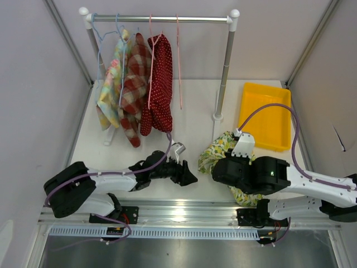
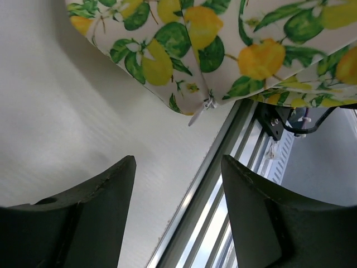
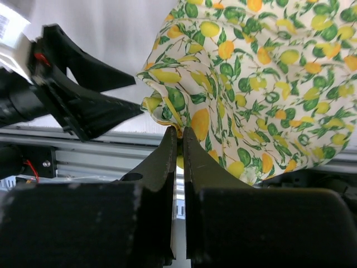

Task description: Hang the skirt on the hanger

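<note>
The skirt [image 1: 220,147] is white cloth with a lemon and leaf print, bunched at the table's near right. My right gripper [image 3: 179,132] is shut on a fold at the skirt's [image 3: 262,72] left edge. My left gripper [image 1: 191,177] lies low just left of the skirt, its jaws open with nothing between them. In the left wrist view, the left gripper [image 2: 178,165] points at the table's front edge, and the skirt's hem [image 2: 217,50] hangs a little beyond its tips. A bare pink hanger [image 1: 179,61] hangs on the rack's rail at the back.
Several garments [image 1: 134,84] hang on other hangers at the rack's left. The rack's right post [image 1: 225,67] stands behind the skirt. A yellow tray [image 1: 268,114] sits at the back right. An aluminium rail [image 1: 184,209] runs along the table's front edge.
</note>
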You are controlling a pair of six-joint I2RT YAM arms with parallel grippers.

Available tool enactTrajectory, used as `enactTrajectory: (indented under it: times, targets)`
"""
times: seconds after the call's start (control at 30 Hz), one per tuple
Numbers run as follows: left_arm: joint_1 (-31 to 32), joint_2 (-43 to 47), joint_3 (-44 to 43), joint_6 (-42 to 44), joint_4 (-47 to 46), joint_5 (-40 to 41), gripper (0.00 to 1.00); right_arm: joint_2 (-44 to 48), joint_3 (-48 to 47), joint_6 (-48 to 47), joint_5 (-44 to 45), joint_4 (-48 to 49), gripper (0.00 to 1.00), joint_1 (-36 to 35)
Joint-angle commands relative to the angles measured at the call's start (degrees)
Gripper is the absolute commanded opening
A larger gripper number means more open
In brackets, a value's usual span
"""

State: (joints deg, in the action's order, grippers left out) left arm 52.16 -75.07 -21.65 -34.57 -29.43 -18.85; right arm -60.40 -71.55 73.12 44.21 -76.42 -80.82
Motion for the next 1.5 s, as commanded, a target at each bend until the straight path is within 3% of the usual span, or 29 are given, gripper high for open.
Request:
enactTrajectory:
  times: [0.0, 0.2, 0.43, 0.7, 1.23, 1.47]
  targets:
    - [4.5, -3.1, -3.1, -1.4, -6.0, 9.7, 0.69, 0.6, -4.7, -6.5, 3.3, -2.1, 0.0, 2.5]
    - [7.2, -7.8, -6.3, -5.9, -8.4, 21.1, 0.7, -2.2, -11.0, -16.0, 2.1, 1.3, 0.0, 6.6]
    - [9.0, -10.6, -13.0, -5.5, -6.1, 25.2, 0.71, -5.0, -15.8, -24.8, -1.0, 5.0, 0.0, 11.8]
    - [10.9, -14.1, -18.3, -9.0, 6.7, 34.8, 0.7, -6.2, -20.4, -31.7, -3.9, 8.3, 0.0, 17.0]
    - [12.7, -21.8, -20.8, -13.4, 7.5, 37.2, 0.69, -7.5, -28.0, -37.8, -7.0, 9.2, 0.0, 22.6]
    - [12.7, -20.0, -19.3, -15.2, 6.6, 39.3, 0.63, -6.0, -26.3, -36.9, -8.1, 9.0, 0.0, 23.1]
